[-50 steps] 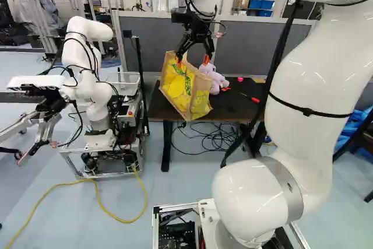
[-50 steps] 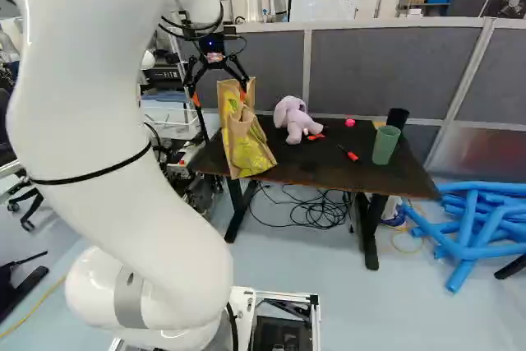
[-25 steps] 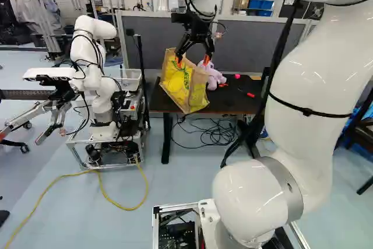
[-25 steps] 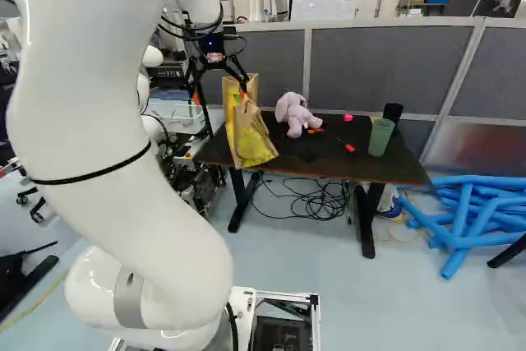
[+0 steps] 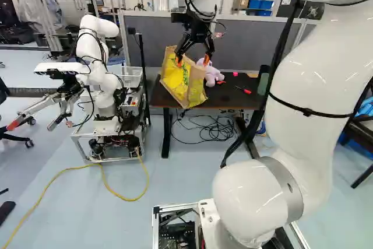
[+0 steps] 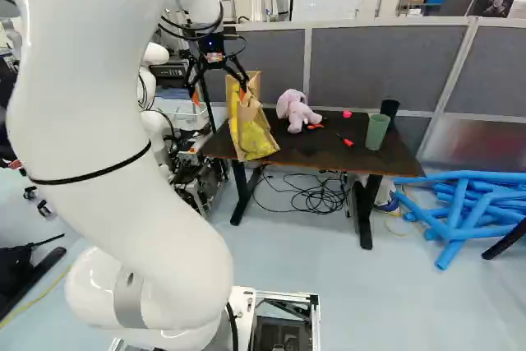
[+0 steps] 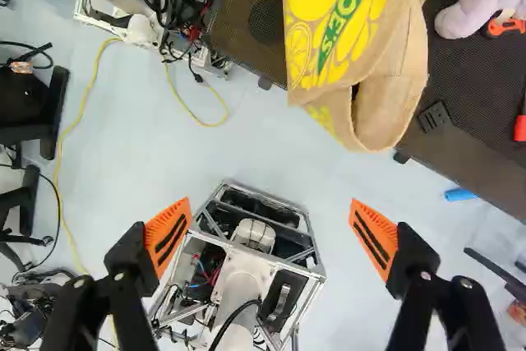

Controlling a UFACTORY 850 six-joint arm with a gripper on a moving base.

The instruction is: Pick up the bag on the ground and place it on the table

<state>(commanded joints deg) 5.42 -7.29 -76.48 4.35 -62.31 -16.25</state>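
While the right side of the left base view is filled by the white arm (image 5: pixel 317 86), the gripper (image 7: pixel 270 203) is held out at that view's upper centre; its fingers are set wide apart, and nothing is gripped between the orange pads (image 7: pixel 168 236). Just ahead of them, not between them, the bag (image 5: pixel 183 83) is seen, left of centre in both base views; its long axis is slanted from upper left to lower right in the left base view. By all appearances it is borne by the table (image 6: pixel 304 152), at the near edge and close to the left end; how much of its base is supported cannot be told. The placing may be judged all but done; a withdrawal away from the bag seems called for, since by a brushed handle or side it could be tipped over that edge. Room for backing off is offered by the floor on the near side; farther in, at the centre of the right base view, the bag is neighboured by the plush rabbit (image 6: pixel 296 110), and the green cup (image 6: pixel 377 131) is set well apart, toward the right.
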